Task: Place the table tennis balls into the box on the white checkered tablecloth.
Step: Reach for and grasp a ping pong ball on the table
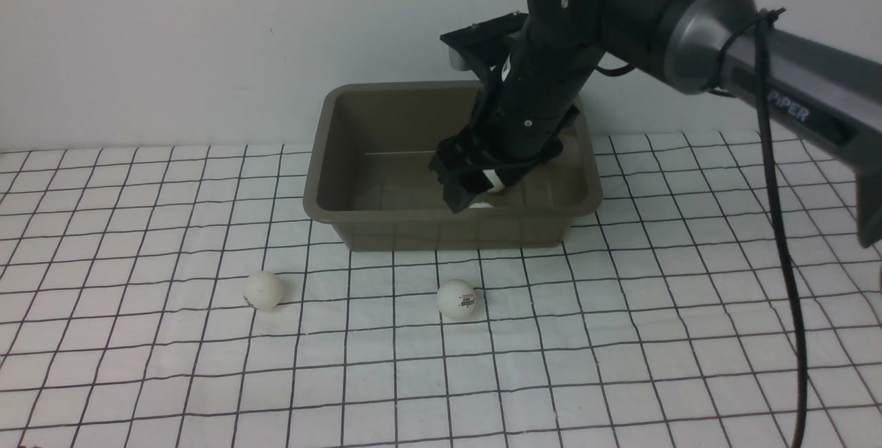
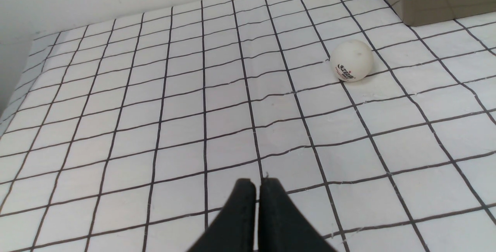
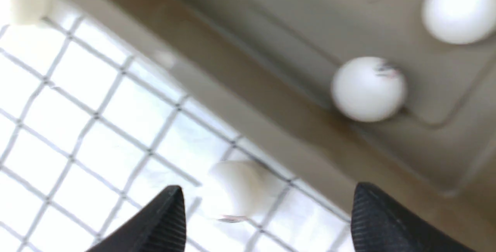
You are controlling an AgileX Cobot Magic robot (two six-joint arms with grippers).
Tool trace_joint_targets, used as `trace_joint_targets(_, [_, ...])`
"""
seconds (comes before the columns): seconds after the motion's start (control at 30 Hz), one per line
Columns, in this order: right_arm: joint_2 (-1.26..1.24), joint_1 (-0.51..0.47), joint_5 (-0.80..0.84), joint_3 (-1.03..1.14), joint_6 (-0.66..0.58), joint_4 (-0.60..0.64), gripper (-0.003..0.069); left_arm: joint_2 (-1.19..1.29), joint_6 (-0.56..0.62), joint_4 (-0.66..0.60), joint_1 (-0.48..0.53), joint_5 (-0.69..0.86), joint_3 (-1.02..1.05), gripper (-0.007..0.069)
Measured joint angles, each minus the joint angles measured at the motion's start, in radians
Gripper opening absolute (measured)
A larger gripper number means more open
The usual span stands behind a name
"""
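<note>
While the right gripper (image 3: 267, 188) hangs over the near wall of the olive-grey rectangular plastic box (image 1: 413, 231), its jaws stand wide apart and hold nothing. Two small white matte table tennis balls already lie on the box floor. One (image 3: 368, 89) is at the foot of the near wall and the other (image 3: 459, 7) is a little apart from it.

Two more wait on the white checkered tablecloth (image 1: 138, 365) with its thin black lines. Taking the box as the middle of a dial in the front view, one ball (image 1: 456, 298) lies at 6 o'clock, near the box, and the other (image 1: 263, 290) at about 8 o'clock. The left gripper (image 2: 256, 190) is pressed together and empty, low over the cloth. The 8 o'clock ball seems to be the one ahead of it.

In my judgement each ball is very light, hollow and stiff, with a smooth thin shell, so it rolls at a small push and slips out of an off-centre pinch. It is best taken across its widest part, one pad on each opposite side, and closed on gently.
</note>
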Motion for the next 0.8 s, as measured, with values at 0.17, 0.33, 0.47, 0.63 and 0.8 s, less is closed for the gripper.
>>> trace_joint_targets(0.17, [0.000,0.084,0.001,0.000,0.026,0.020,0.0514,0.000,0.000,0.000,0.000,0.000,0.000,-0.0004])
trace_joint_targets(0.33, [0.001,0.144,0.002,0.000,0.066,-0.033,0.0514,0.000,0.000,0.000,0.000,0.000,0.000,-0.0004])
trace_joint_targets(0.47, [0.001,0.142,-0.002,0.059,0.084,-0.076,0.0514,0.000,0.000,0.000,0.000,0.000,0.000,-0.0004])
trace_joint_targets(0.63, [0.007,0.142,-0.002,0.185,0.088,-0.096,0.0507,0.000,0.000,0.000,0.000,0.000,0.000,-0.0004])
trace_joint_targets(0.8, [0.008,0.142,-0.010,0.202,0.093,-0.134,0.0471,0.000,0.000,0.000,0.000,0.000,0.000,-0.0004])
